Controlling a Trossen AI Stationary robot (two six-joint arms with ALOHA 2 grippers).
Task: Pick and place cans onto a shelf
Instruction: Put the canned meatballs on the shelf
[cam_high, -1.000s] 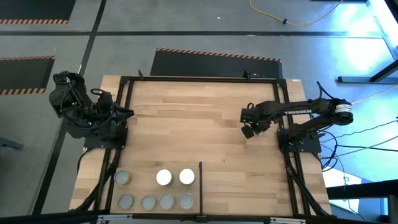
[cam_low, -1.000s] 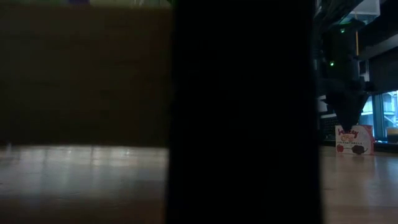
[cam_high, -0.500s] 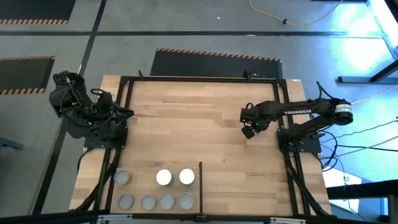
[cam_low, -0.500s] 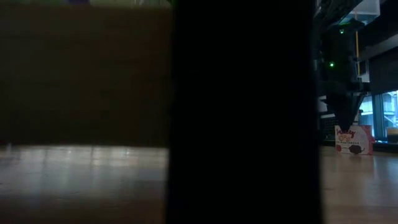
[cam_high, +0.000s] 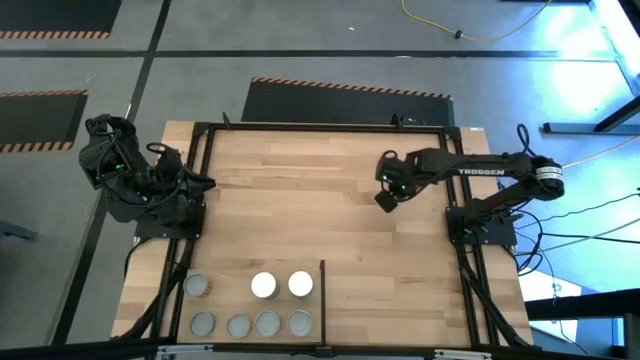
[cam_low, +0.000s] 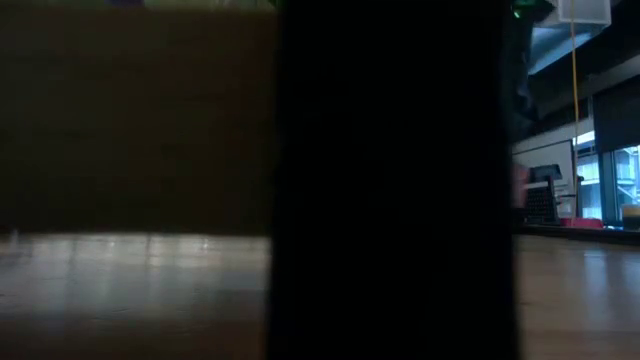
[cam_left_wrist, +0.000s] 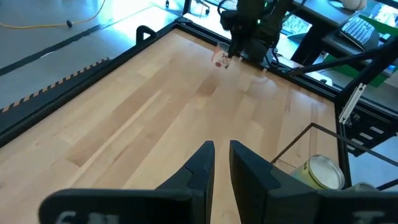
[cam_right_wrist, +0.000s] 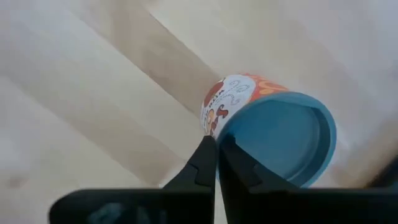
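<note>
Lifted and swung left since the earlier frame, the right gripper (cam_high: 385, 199) has its fingers pinching the rim of a small cylindrical can with a red-and-white label (cam_right_wrist: 261, 127), apparently to carry it away from the pale wooden shelf (cam_high: 255, 318) where grey- and white-topped cans (cam_high: 268, 322) stand, while the left gripper (cam_left_wrist: 222, 163) waits at the counter's (cam_high: 300, 190) far left, fingers slightly apart.

The planked wooden tabletop (cam_high: 300, 200) carries the black-framed shelf (cam_high: 222, 305), where seven upright cans (cam_high: 264, 285) stand left of its divider bar (cam_high: 322, 298).

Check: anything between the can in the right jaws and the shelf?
Nothing visible. The right gripper holds the can over bare wood, and the stretch down to the shelf shows no objects. Seven cans stand left of the divider bar; right of it looks free.
</note>
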